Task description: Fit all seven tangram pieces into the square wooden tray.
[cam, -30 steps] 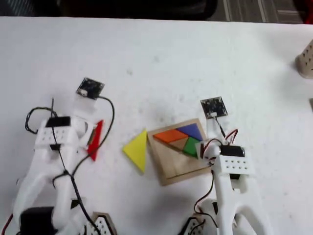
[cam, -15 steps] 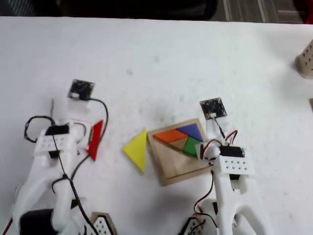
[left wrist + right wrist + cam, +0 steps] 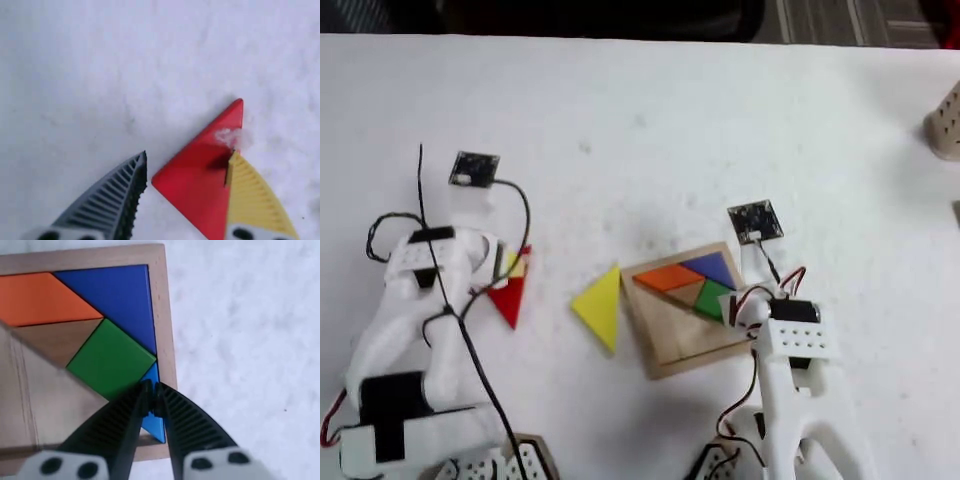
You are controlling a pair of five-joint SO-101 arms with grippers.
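Observation:
The square wooden tray [image 3: 682,342] lies at the table's middle, holding an orange parallelogram [image 3: 669,277], a dark blue triangle [image 3: 713,268], a green square [image 3: 711,300] and a wood-coloured triangle [image 3: 687,292]. My right gripper [image 3: 152,389] is shut, its tips on a small light blue triangle [image 3: 156,424] at the tray's rim [image 3: 167,315]. A yellow triangle [image 3: 600,305] lies just left of the tray. Farther left a red triangle [image 3: 197,175] lies flat on the table. My left gripper [image 3: 187,159] is open, its yellow finger [image 3: 250,195] over the red triangle and its black finger [image 3: 125,192] beside it.
A pale perforated object [image 3: 946,125] stands at the table's right edge. The far half of the white table [image 3: 640,110] is bare. The arm bases and their cables occupy the near edge.
The left wrist has swung left and away from the base. The red triangle, earlier partly hidden by the left gripper, now shows more of its face. The right arm has not moved.

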